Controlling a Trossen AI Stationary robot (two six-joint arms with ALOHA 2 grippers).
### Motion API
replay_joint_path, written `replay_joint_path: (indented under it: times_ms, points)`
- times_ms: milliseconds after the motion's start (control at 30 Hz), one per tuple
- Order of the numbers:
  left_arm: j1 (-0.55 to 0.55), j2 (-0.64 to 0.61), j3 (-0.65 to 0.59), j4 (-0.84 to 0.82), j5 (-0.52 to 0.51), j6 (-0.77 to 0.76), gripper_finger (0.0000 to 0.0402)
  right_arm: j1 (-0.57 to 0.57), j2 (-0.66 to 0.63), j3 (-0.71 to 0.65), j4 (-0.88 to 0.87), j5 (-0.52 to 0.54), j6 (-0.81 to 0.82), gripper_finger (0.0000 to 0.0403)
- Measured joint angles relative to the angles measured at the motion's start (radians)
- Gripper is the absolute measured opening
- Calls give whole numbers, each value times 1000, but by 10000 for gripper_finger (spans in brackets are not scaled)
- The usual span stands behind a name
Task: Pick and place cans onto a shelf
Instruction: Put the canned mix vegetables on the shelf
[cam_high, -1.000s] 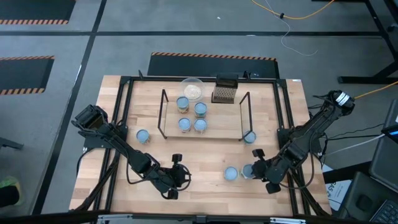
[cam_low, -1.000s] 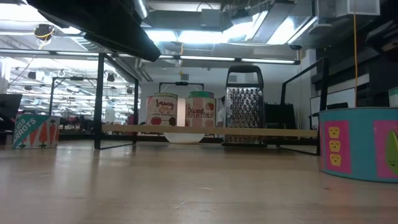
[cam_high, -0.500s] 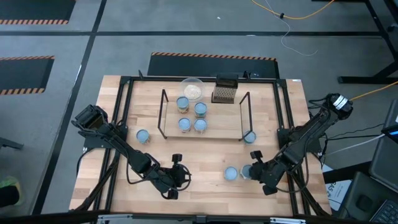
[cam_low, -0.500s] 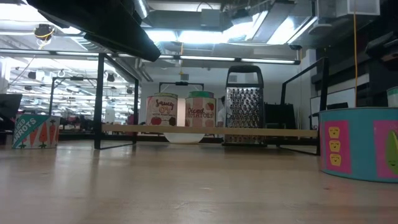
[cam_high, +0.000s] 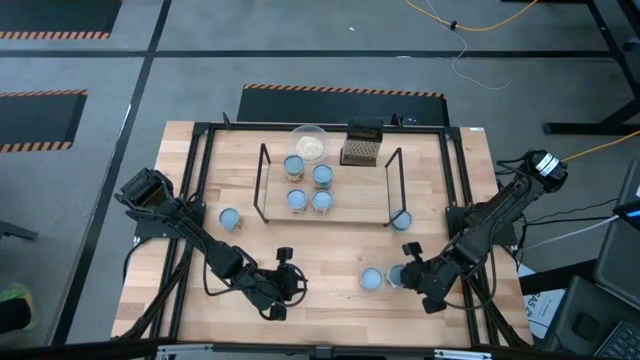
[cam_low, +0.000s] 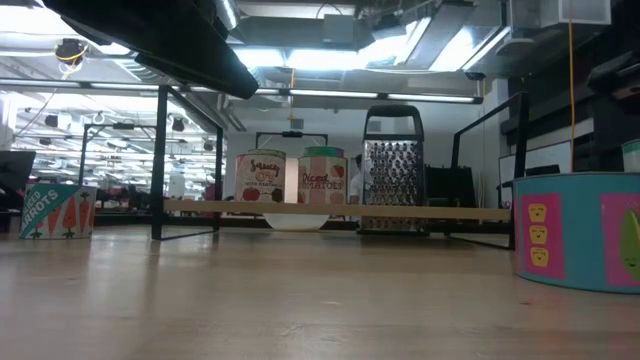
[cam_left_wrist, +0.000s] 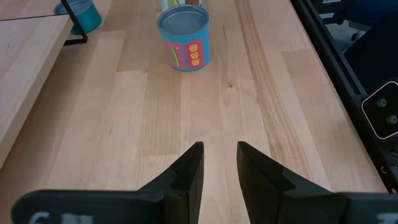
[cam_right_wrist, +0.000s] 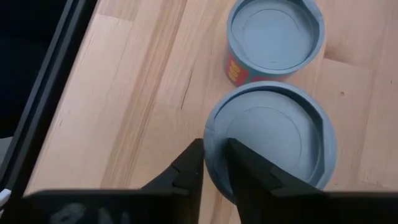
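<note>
1. We take the low light-wood shelf (cam_high: 325, 190) with thin black wire end frames as our landmark; it stands on the pale wooden table (cam_high: 330, 290).
2. We see the dark left arm's gripper (cam_high: 283, 283) low over the table in front of the shelf, toward its left end. In the left wrist view its two fingers (cam_left_wrist: 189, 174) stand a narrow gap apart over bare wood and grip nothing.
3. We see the dark right arm's gripper (cam_high: 407, 272) in front of the shelf's right end. In the right wrist view its fingers (cam_right_wrist: 189, 171) straddle the rim of a can with a narrow gap between them; we cannot tell whether they are clamped on it.
4. We count four small short cans (cam_high: 308, 186) with pale blue-silver tops on the shelf board, grouped left of its middle.
5. One can (cam_high: 229, 217) stands on the table left of the shelf, one (cam_high: 401, 220) touches the foot of its right frame, and two (cam_high: 372, 278) stand side by side in front of the shelf near the right gripper.
6. Behind the shelf we see a clear round bowl (cam_high: 309, 144) with whitish contents and, beside it, a dark metal grater (cam_high: 361, 150).
</note>
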Motion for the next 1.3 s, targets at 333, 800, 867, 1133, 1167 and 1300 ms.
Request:
replay_joint_path:
  times_ms: [333,800,867,1133,1167,1300]
  points:
    - [0,0,0,0,0,0,89,0,1,-1,14,-6,0,16]
    - [0,0,0,0,0,0,89,-1,5,144,-81,-40,-61,12]
    - [0,0,0,0,0,0,89,-7,4,192,-136,-39,-65,13]
    - [0,0,0,0,0,0,89,-85,2,413,-332,-5,-152,15]
    - [0,0,0,0,0,0,89,-100,2,441,-349,12,-175,15]
    - [0,0,0,0,0,0,89,-173,1,541,-409,71,-322,16]
